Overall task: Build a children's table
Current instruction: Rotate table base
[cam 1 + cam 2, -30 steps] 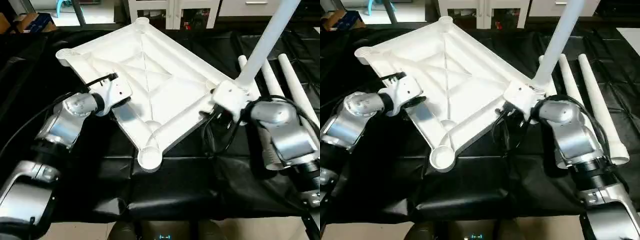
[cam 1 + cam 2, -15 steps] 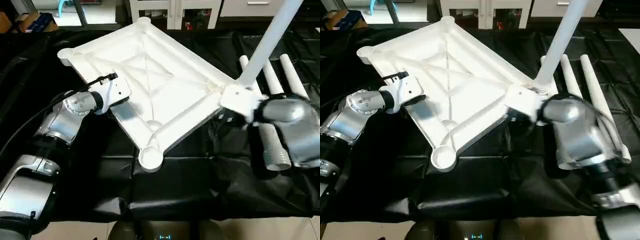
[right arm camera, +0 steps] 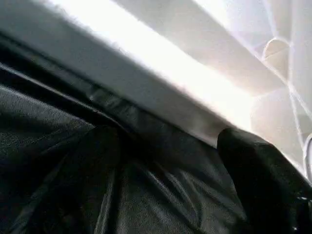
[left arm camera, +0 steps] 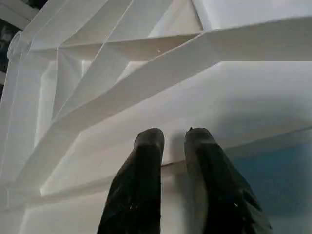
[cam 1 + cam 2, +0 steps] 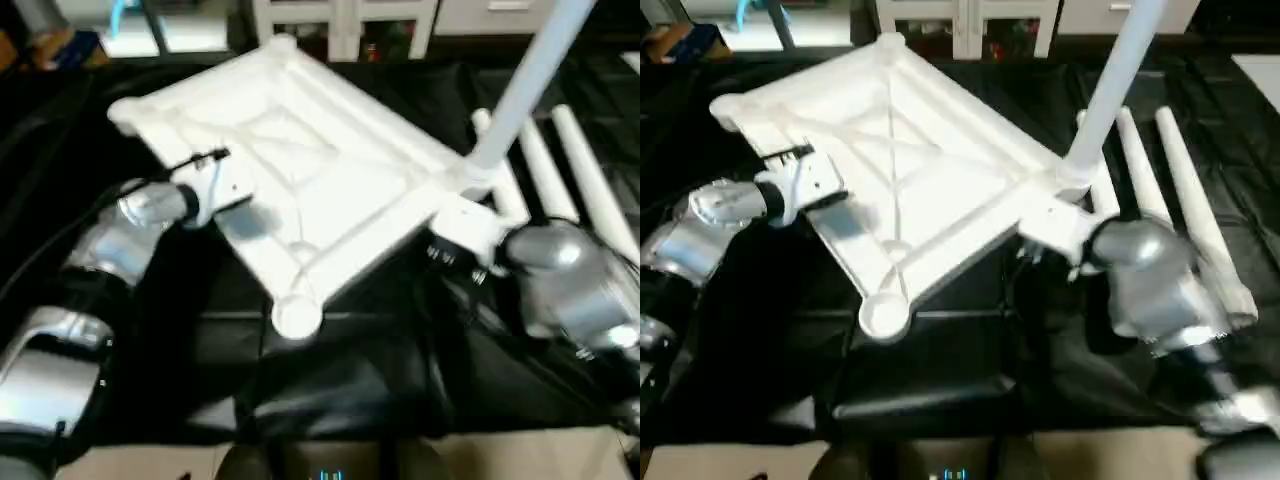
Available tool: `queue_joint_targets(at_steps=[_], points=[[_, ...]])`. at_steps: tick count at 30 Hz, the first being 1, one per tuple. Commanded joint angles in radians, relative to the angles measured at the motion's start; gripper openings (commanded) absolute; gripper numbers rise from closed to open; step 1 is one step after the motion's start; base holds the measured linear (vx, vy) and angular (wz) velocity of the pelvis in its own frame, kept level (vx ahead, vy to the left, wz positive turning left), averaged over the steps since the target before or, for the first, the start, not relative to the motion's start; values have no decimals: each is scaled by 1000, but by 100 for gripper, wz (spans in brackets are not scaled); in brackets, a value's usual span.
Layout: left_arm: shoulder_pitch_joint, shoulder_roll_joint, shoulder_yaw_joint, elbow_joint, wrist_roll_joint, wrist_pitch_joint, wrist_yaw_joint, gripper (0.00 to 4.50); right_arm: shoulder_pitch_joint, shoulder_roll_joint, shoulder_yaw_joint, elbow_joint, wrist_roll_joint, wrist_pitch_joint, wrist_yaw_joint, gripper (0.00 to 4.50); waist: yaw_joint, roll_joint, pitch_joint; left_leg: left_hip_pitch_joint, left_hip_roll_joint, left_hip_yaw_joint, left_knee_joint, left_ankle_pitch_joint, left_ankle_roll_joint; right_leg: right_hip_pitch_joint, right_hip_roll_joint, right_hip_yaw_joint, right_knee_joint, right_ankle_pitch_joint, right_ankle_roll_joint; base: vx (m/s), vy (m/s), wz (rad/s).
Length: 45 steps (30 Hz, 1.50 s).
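Our left gripper (image 4: 173, 141) holds nothing over the ribbed underside of the upturned table top (image 5: 300, 170), fingers nearly together. Our right gripper (image 3: 165, 161) gapes wide, holding nothing, its fingers over black cloth (image 3: 48, 146) beside the top's edge. Just above it one leg (image 5: 1105, 90) stands socketed, leaning up and away. Beyond lie spare legs (image 5: 1185, 200), long axes pointing away.

Both head views look forward and down from above at the same upturned table top (image 5: 300, 170), centre frame. The left wrist view sits very close over its ribbed underside; the right wrist view looks low along its edge (image 3: 161, 68) and black cloth (image 3: 58, 161).
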Motion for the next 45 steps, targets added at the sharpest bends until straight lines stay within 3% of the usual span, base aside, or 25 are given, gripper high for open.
queue_joint_targets(at_steps=[1,2,3,5,7,11,12,13,16,17,19,21,22,24,27,28,29,31,32,33,35,36,40,43,45], points=[[37,24,-28,16,25,13,-46,97,-14,28,17,87,-29,-40,-64,369,3,-1,-80,29,25,-20,-84,-275,10,59,-28,24,-56,-203,-237,0,0,0],[48,39,-30,11,27,18,-63,97,-37,58,13,136,-31,-64,-100,369,2,4,-82,28,23,-22,-84,-280,6,63,-28,22,-54,-211,-235,0,0,0],[55,49,-32,7,28,21,-74,97,-52,79,10,169,-32,-80,-124,369,-6,-1,-76,17,21,-26,-90,-301,-3,69,-29,20,-55,-247,-222,0,0,0],[75,74,-36,-3,34,27,-94,97,-91,128,-8,237,-15,-105,-171,369,-9,-1,-77,28,22,-27,-91,-342,-15,62,-31,21,-63,-306,-200,0,0,0],[109,106,-37,-26,35,46,-125,97,-148,186,-29,336,1,-151,-236,369,-20,-3,-72,24,21,-32,-96,-377,-28,62,-34,21,-66,-374,-183,0,0,0],[176,156,-26,-88,23,88,-172,97,-241,254,-37,499,-4,-253,-326,369,-40,-3,-70,21,23,-38,-99,-382,-40,60,-39,21,-65,-419,-180,0,0,0],[196,171,-16,-105,18,96,-171,97,-266,275,-42,531,2,-275,-334,369,-40,-1,-71,27,24,-36,-98,-378,-38,57,-38,22,-68,-411,-182,0,0,0],[204,177,-12,-113,17,98,-169,97,-277,286,-48,547,7,-285,-336,369,-42,-8,-72,33,23,-30,-95,-363,-27,54,-34,25,-68,-378,-193,0,0,0],[231,193,16,-127,8,110,-134,97,-305,324,-58,577,37,-316,-297,369,-42,-14,-73,30,20,-25,-92,-301,5,65,-33,28,-62,-310,-219,0,0,0],[237,197,32,-126,9,110,-101,97,-314,340,-58,587,49,-329,-274,369,-40,-13,-75,34,20,-22,-91,-288,10,63,-31,28,-62,-300,-220,0,0,0],[242,198,40,-132,5,120,-91,97,-323,346,-55,608,50,-345,-271,369,-41,-10,-81,40,20,-16,-86,-230,31,63,-25,28,-53,-206,-257,0,0,0],[271,217,62,-165,5,166,-88,97,-358,385,-58,691,74,-413,-223,369,-41,-8,-84,39,22,-14,-83,-186,50,67,-24,28,-46,-143,-285,0,0,0],[271,217,62,-165,5,166,-88,97,-358,385,-58,691,74,-413,-223,369,-43,-1,-86,39,24,-14,-81,-178,53,67,-28,28,-41,-122,-299,0,0,0],[298,224,79,-193,-4,201,-93,97,-386,427,-68,751,82,-438,-209,369,-45,-2,-83,36,25,-13,-80,-154,68,72,-24,27,-38,-94,-316,0,0,0],[339,220,98,-255,-34,246,-119,97,-400,465,-68,793,78,-449,-213,369,-45,-2,-78,40,28,-9,-81,-162,60,69,-21,29,-42,-124,-320,0,0,0],[369,213,106,-306,-61,283,-143,97,-407,485,-73,811,79,-453,-230,369,-45,-10,-80,42,29,-7,-81,-165,58,68,-21,30,-43,-129,-319,0,0,0],[389,208,110,-340,-79,307,-162,97,-412,495,-77,822,80,-456,-246,369,-44,-5,-78,42,32,-8,-83,-170,51,69,-24,31,-43,-151,-320,0,0,0],[423,202,112,-407,-110,346,-194,97,-427,508,-88,846,84,-469,-279,369,-43,-14,-75,48,32,-6,-86,-179,45,62,-20,33,-49,-186,-314,0,0,0],[423,202,112,-407,-110,346,-194,97,-427,508,-88,846,84,-469,-279,369,-42,-11,-74,48,33,-6,-85,-180,41,62,-22,34,-47,-190,-313,0,0,0],[442,197,113,-447,-130,364,-209,97,-436,513,-95,859,87,-478,-301,369,-41,-8,-73,53,33,-4,-86,-193,37,59,-20,34,-50,-202,-308,0,0,0],[479,172,120,-544,-180,401,-229,97,-466,522,-128,897,100,-497,-356,369,-43,-18,-69,49,33,-5,-90,-214,29,60,-21,35,-52,-227,-303,0,0,0],[488,160,123,-574,-193,411,-229,97,-476,524,-140,909,104,-503,-374,369,-42,-15,-69,53,32,-5,-90,-231,22,57,-21,36,-54,-253,-294,0,0,0],[460,82,138,-612,-221,426,-172,97,-500,523,-181,941,117,-508,-430,369,-41,-14,-70,58,31,-1,-89,-237,17,53,-15,35,-53,-236,-286,0,0,0],[410,33,159,-595,-227,406,-119,97,-497,517,-193,948,123,-521,-445,369,-33,-8,-74,59,26,2,-85,-216,22,56,-11,33,-49,-179,-289,0,0,0],[384,14,177,-584,-231,387,-90,97,-495,512,-198,950,124,-531,-452,369,-28,-10,-76,57,26,3,-83,-195,32,57,-10,33,-45,-140,-300,0,0,0]])
